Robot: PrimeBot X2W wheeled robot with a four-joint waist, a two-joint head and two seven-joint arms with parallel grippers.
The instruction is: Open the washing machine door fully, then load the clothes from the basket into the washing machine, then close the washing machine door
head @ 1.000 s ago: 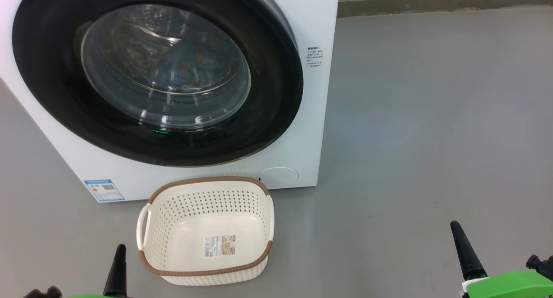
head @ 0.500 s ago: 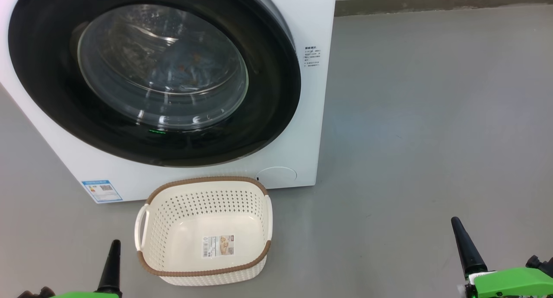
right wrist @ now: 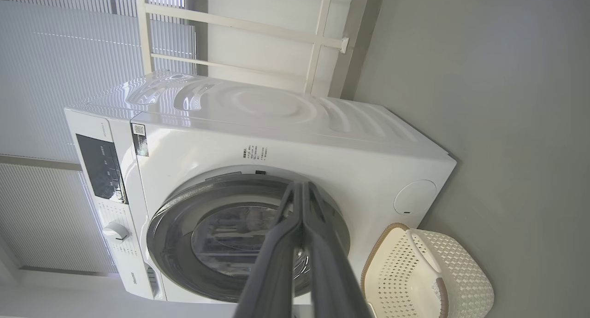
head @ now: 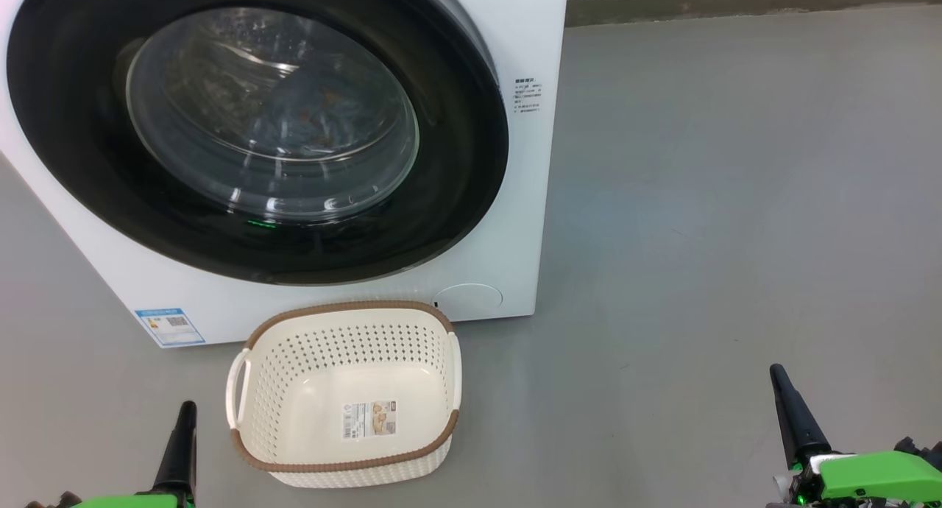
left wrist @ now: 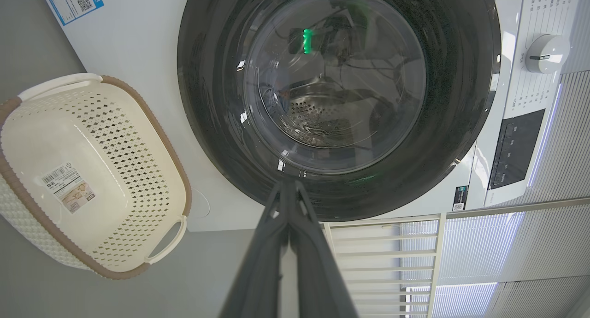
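Against big white washing machine front: large round glossy black door shut, blue clothes behind its glass. Cream perforated plastic basket on near floor, empty. Left tool, right tool pinched together, holding nothing, parked low since loading looks finished.

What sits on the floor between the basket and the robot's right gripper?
Nothing: the head view shows bare grey floor all the way from the basket across to the right gripper.
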